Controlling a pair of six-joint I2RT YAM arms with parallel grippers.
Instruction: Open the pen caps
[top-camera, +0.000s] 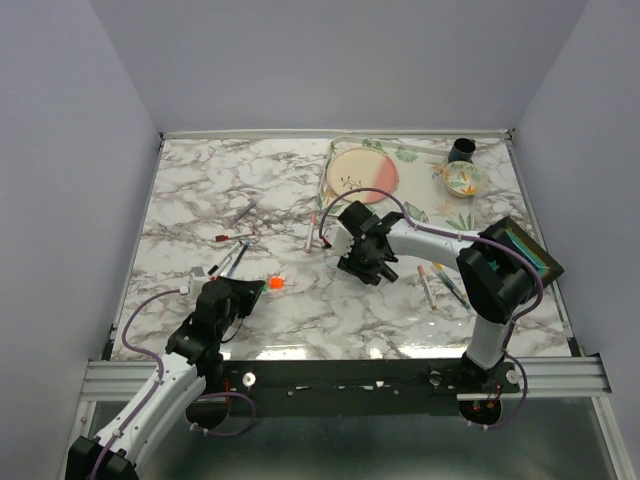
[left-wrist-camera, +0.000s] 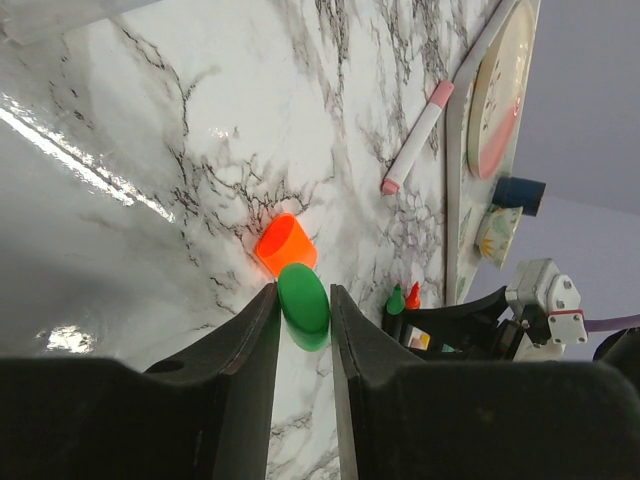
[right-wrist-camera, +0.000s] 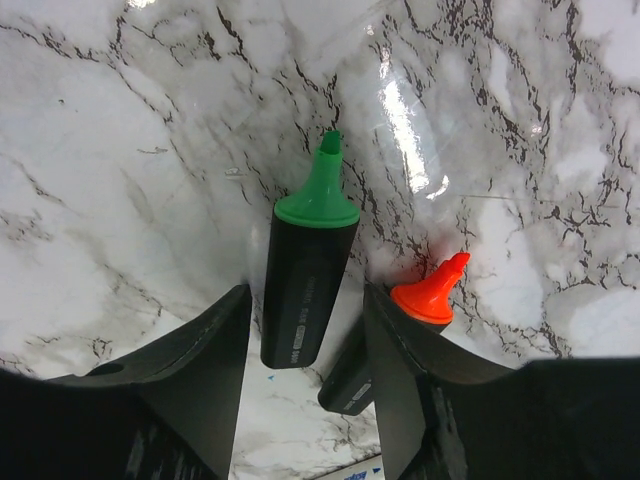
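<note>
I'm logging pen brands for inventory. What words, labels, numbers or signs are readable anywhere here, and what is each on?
No text here can be read.
Barrel of the green highlighter: small pale print, too blurred to read.
Barrel of the orange highlighter: faint print, too small to read.
The white patch at the right wrist view's bottom edge: blue print, cut off, unreadable.

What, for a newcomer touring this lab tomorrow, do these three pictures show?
Two robot arms stand at the near edge of a marble table. One picture looks down from above and behind; the other two come from a camera on each wrist. Pens, a plate and an orange cap lie on it. A green cap sits inside the left end effector; whether it is gripped is unclear. The right end effector stands open around an uncapped green highlighter, an uncapped orange highlighter beside it.
</note>
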